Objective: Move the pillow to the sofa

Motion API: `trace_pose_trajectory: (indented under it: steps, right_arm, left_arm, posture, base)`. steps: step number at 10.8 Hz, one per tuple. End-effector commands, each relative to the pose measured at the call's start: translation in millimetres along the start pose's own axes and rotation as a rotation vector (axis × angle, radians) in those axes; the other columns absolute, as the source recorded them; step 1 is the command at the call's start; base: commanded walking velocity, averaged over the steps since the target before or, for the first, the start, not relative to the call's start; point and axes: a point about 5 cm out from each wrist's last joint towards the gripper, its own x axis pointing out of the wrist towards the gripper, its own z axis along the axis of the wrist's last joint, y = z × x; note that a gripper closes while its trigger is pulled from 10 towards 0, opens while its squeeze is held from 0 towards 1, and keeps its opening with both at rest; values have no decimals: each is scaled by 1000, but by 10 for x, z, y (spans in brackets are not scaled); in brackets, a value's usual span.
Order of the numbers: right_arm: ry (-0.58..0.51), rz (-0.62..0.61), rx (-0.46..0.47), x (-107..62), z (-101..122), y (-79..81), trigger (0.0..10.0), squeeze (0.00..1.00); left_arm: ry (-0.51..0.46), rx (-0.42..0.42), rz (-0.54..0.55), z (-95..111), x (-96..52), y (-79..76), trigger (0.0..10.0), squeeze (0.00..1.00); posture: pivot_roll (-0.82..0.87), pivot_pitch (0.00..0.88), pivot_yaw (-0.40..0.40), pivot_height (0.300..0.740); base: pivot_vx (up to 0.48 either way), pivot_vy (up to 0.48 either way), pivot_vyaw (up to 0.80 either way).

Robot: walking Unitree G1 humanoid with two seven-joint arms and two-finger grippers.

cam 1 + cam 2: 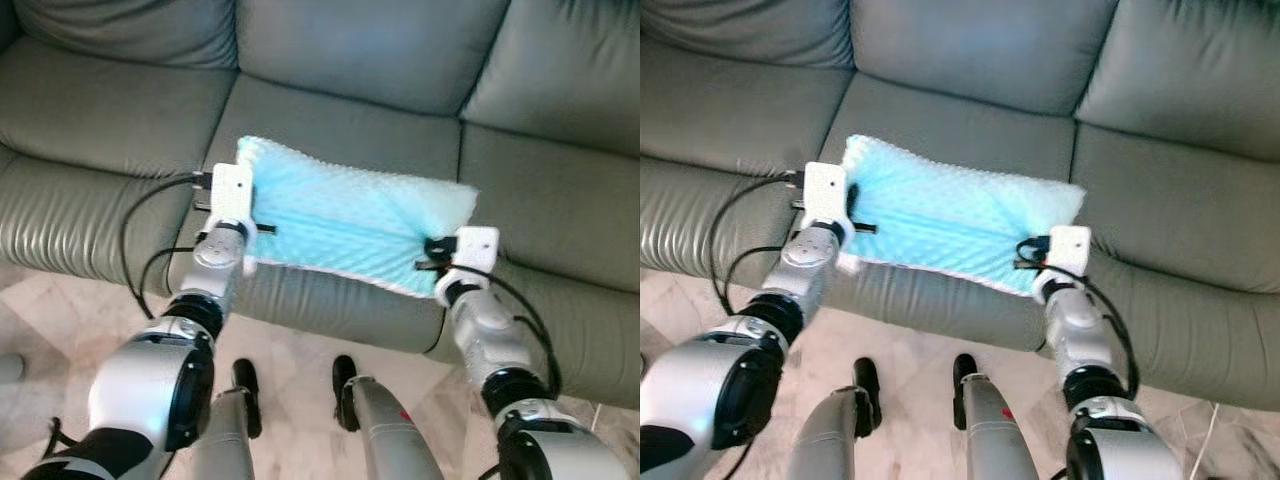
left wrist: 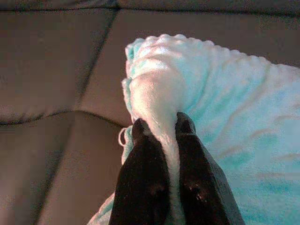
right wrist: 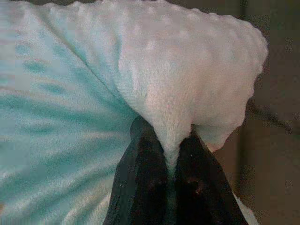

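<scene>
A light blue, bumpy plush pillow (image 1: 350, 220) is stretched between my two grippers over the middle seat of the grey-green leather sofa (image 1: 330, 130). My left gripper (image 2: 161, 127) is shut on the pillow's left edge, with a fold of white fabric pinched between its black fingers (image 2: 145, 173). At the other end, my right gripper (image 3: 166, 131) is shut on the pillow's right corner (image 3: 201, 84). The pillow hangs above the seat.
The sofa's backrest cushions (image 1: 370, 40) rise behind the pillow. Seat cushions extend to the left (image 1: 90, 110) and right (image 1: 560, 200). Below the sofa front lies a pale marbled floor (image 1: 290, 350), where my two legs (image 1: 300, 420) stand.
</scene>
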Motion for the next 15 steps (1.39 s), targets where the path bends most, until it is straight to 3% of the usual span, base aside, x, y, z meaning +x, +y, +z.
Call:
trace_pose_trajectory:
  steps: [1,3,5,6,7,15]
  right_arm:
    - [49,-6,27,-77,-178,-34,10000,0]
    - [57,20,20,-81,-219,14,10000,0]
    - [38,-4,-23,-61,-164,-34,10000,0]
    - [34,-5,-33,-58,-151,-58,10000,0]
    - [27,-15,-37,-60,-140,-83,10000,1000]
    - [44,6,-17,-123,-264,-41,10000,1000]
  left_arm:
    - [59,46,39,-166,-44,67,10000,0]
    - [82,74,86,-220,-58,159,10000,0]
    - [85,82,82,-222,-60,122,10000,0]
    - [87,58,73,-227,-63,82,10000,573]
    - [86,53,70,-224,-63,62,10000,1000]
    - [92,42,39,-266,-78,64,10000,1000]
  posture:
    - [-221,528,-9,740]
    - [-220,532,-9,740]
    - [-220,535,-10,740]
    - [-220,535,-10,740]
    - [-225,537,-12,740]
    - [-216,533,-8,740]
  base:
    - [0,0,0]
    - [0,0,0]
    - [0,0,0]
    - [0,0,0]
    - [0,0,0]
    - [0,0,0]
